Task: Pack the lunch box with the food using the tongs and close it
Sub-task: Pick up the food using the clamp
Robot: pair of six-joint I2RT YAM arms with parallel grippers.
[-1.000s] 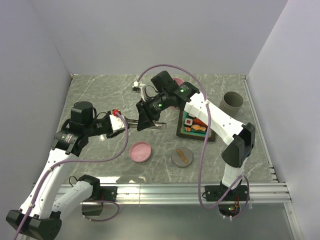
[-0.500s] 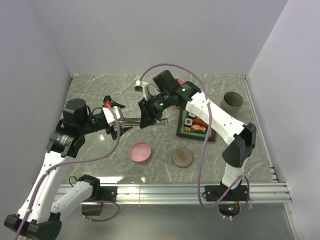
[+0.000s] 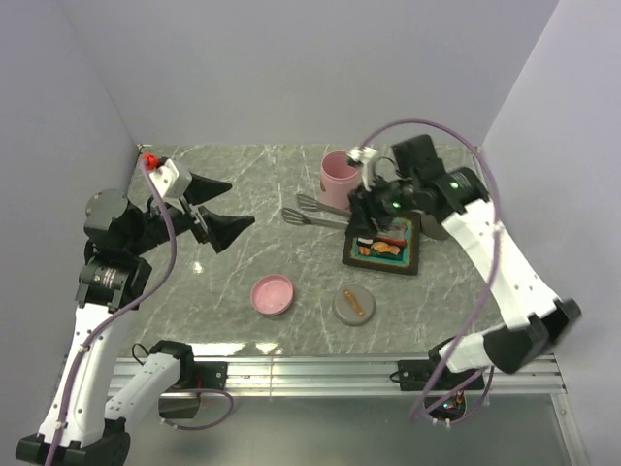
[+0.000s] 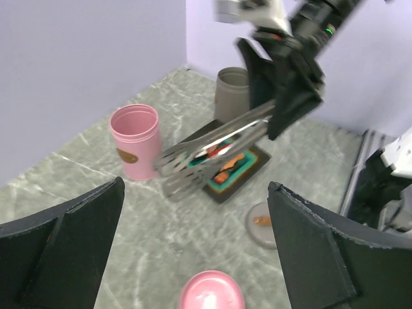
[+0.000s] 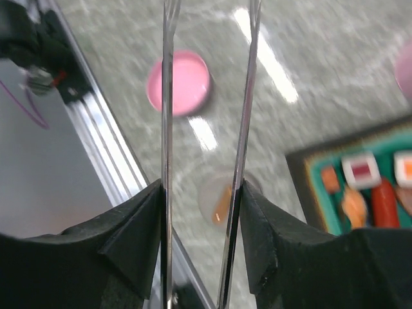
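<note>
Tongs pinched in the right gripper: both slim silver arms running out between the black fingers, one arm against the inner face of each, with a gap between the two arms. Held off the table and roughly level, flat tips reaching well past the fingertips toward the left gripper, near it but clear of it.

Food in two places beyond the right fingers. One orange piece on a gray dish, just past the fingertips and framed between the two tong arms. All other pieces in the black tray off to the outer side of one finger: a white-rice roll, a red oblong and more orange pieces on the teal inside, blurred. Farther out along the tong arms, a pink dish, crossed by one arm in the right wrist view.

Left fingers spread wide and empty. Straight ahead of them, the tongs' tips in mid-air. Behind the tips a pink cup, upright, nearer one finger. Farther back a gray cup, beside the tray's far edge. Low between the fingers, the pink dish on the marbled table.
</note>
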